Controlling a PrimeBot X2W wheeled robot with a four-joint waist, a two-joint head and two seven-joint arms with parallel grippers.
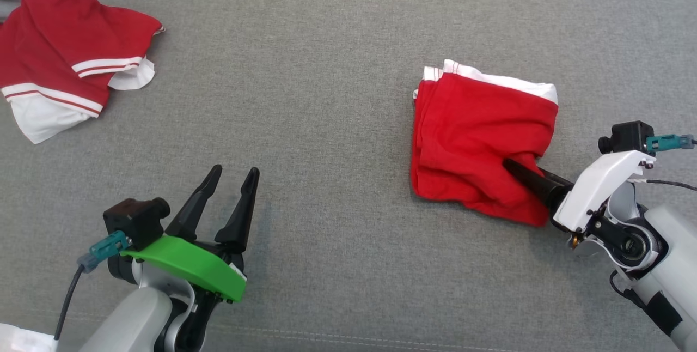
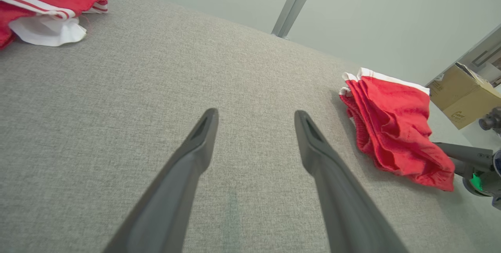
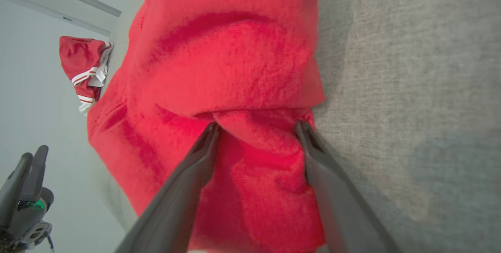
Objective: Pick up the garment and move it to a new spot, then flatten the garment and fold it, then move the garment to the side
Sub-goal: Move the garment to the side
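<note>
The garment (image 1: 479, 134) is a red cloth with a white edge, folded into a rough square on the right of the grey surface (image 1: 326, 68). My right gripper (image 1: 523, 175) reaches into its near right corner, fingertips hidden under a fold. In the right wrist view the right gripper (image 3: 257, 125) is open, its fingers spread wide with a bunched ridge of the garment (image 3: 235, 69) between them. My left gripper (image 1: 235, 172) hovers open and empty over bare surface at the lower left, far from the garment (image 2: 395, 127). The left gripper (image 2: 256, 115) fingers are spread.
A second red and white striped garment (image 1: 65, 58) lies crumpled at the far left corner. A cardboard box (image 2: 464, 94) stands beyond the surface's right side. A metal post (image 2: 293, 2) rises behind the far edge.
</note>
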